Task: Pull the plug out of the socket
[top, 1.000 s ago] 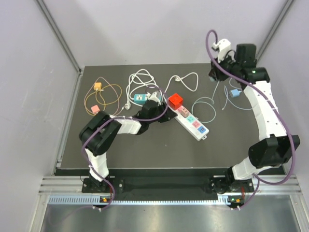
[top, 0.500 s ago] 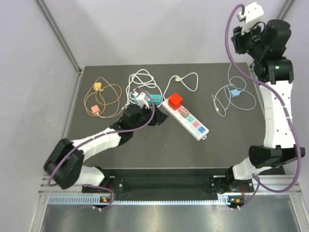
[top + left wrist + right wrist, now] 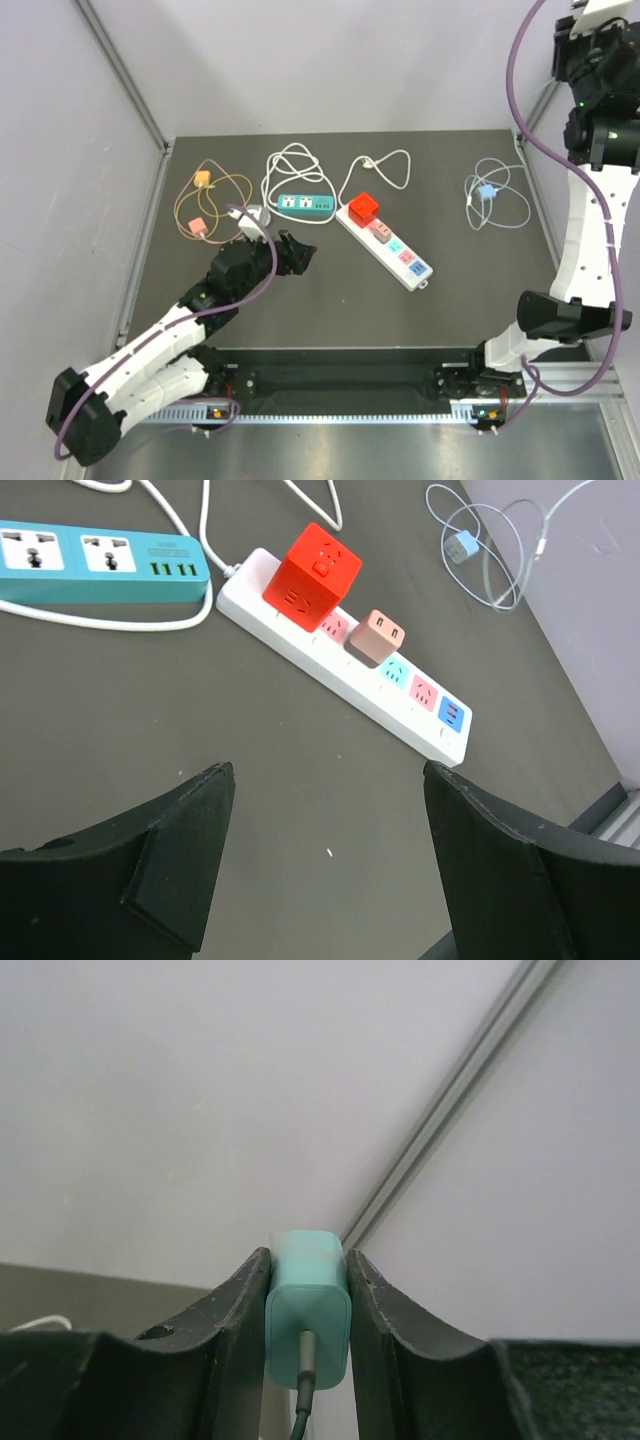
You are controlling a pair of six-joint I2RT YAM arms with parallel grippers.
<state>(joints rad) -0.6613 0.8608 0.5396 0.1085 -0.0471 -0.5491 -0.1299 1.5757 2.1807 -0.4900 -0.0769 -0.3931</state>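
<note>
While right gripper [image 3: 307, 1260] pinches the mint plug [image 3: 307, 1322] between its jaws, left gripper [image 3: 325, 780] gaping empty, we note; cable [image 3: 302, 1388] drag could slip it.

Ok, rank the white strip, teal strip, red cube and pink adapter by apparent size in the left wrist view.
1. white strip
2. teal strip, though the frame's left edge crops it
3. red cube
4. pink adapter

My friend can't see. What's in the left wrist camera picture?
A white power strip lies slantwise on a dark table, with a red cube plug and a small pink plug stuck in it. A teal power strip lies beyond it, and the left end effector hangs open in front, holding nothing.
</note>
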